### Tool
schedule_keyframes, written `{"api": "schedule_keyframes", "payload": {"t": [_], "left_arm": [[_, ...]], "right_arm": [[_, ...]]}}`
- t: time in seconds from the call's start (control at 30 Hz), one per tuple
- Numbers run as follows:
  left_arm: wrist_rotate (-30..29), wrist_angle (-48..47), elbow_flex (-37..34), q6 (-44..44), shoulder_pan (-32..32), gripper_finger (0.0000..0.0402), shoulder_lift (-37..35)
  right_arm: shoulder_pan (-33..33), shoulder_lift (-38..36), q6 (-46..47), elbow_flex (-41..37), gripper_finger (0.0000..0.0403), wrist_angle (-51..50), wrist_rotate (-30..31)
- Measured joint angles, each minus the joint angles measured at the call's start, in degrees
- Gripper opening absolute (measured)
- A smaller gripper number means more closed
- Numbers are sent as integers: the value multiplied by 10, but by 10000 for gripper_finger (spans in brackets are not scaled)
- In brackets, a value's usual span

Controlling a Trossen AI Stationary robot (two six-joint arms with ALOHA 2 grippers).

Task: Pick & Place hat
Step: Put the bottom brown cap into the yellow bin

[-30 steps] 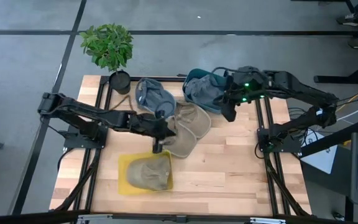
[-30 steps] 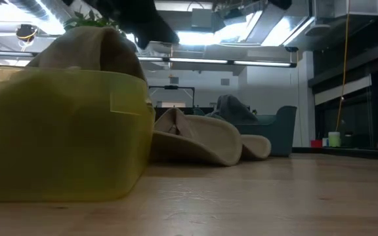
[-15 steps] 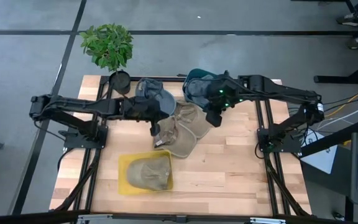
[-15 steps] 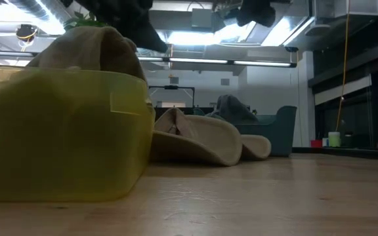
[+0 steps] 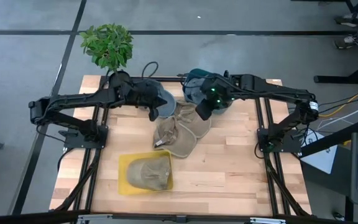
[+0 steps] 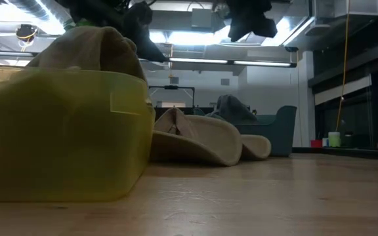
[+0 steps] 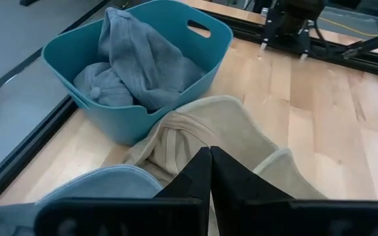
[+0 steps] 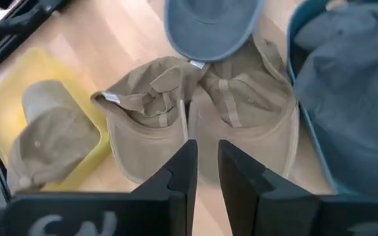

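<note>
I see two tan hats (image 5: 180, 132) lying overlapped near the middle of the counter (image 5: 229, 174), touching the brim of a blue-grey hat (image 5: 157, 98) behind them. A third tan hat (image 5: 149, 173) sits in the yellow bin (image 5: 124, 171) toward the front. My right tool (image 5: 201, 111) hangs above the tan pair with its fingers narrowly parted, holding nothing. My left tool (image 5: 155, 111) is over the blue-grey hat's brim, fingers pressed together and empty. The teal tub (image 7: 143, 72) holding grey hats (image 7: 140, 62) stands just beside the tan pair.
</note>
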Motion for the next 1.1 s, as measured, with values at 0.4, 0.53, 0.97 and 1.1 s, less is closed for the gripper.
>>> {"api": "schedule_keyframes", "payload": {"t": [0.4,0.53,0.97,1.1], "left_arm": [[43,4,0,50,60,2,0],[44,4,0,50,70,7,0],[48,3,0,50,72,6,-22],[46,3,0,50,72,8,-41]], "right_arm": [[-14,77,64,0,62,3,-70],[-16,98,77,0,62,8,-64],[-41,107,70,0,126,103,-103],[-53,107,57,0,188,96,-104]]}}
